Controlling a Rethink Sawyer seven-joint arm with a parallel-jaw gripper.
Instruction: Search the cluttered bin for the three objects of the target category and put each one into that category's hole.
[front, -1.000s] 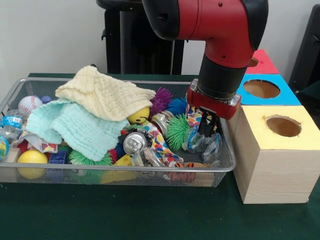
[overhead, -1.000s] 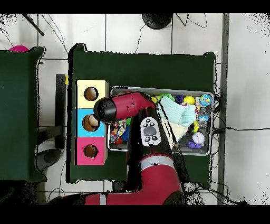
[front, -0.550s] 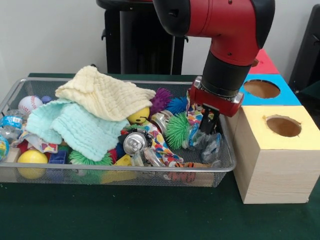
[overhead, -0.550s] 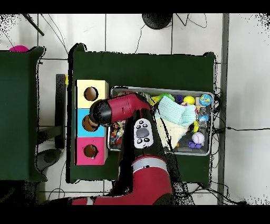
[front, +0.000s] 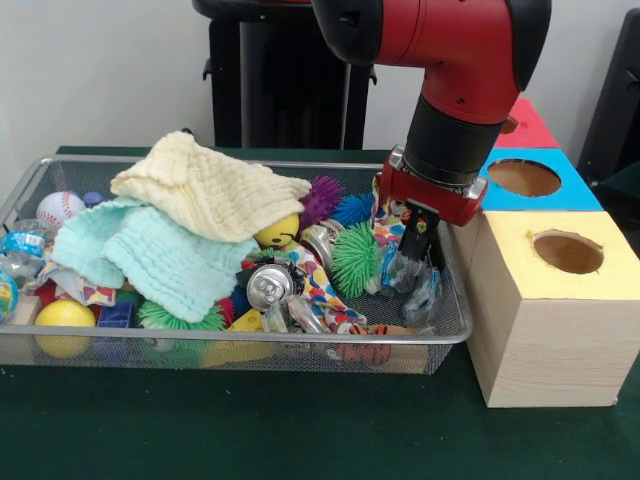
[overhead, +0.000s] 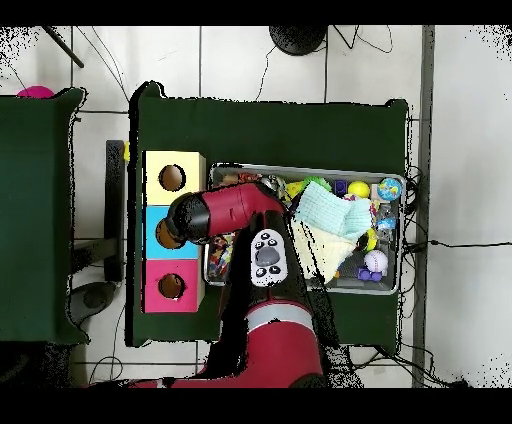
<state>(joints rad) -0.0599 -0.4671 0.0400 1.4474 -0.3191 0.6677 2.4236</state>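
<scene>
My gripper (front: 415, 248) hangs over the right end of the wire mesh bin (front: 250, 345), shut on a crumpled clear plastic bottle (front: 408, 275) that lies among the clutter. A crushed silver can (front: 268, 285) lies in the middle of the bin beside a green spiky ball (front: 355, 262). To the right stand three hole boxes: yellow (front: 567, 252), blue (front: 523, 178) and red (front: 528, 125). In the overhead view the arm's wrist (overhead: 190, 217) covers the gripper and part of the blue box (overhead: 152, 238), between the yellow box (overhead: 172, 178) and the red box (overhead: 172, 286).
A pale yellow cloth (front: 205, 190) and a mint cloth (front: 150, 255) cover much of the bin's left half. A baseball (front: 60, 208), a yellow ball (front: 65, 315), purple and blue spiky balls and patterned fabric lie among the clutter. The bin's rim stands close to the yellow box.
The gripper has shifted a little toward the boxes, drawing the clear plastic bottle with it. In the overhead view the wrist has slid over the blue box.
</scene>
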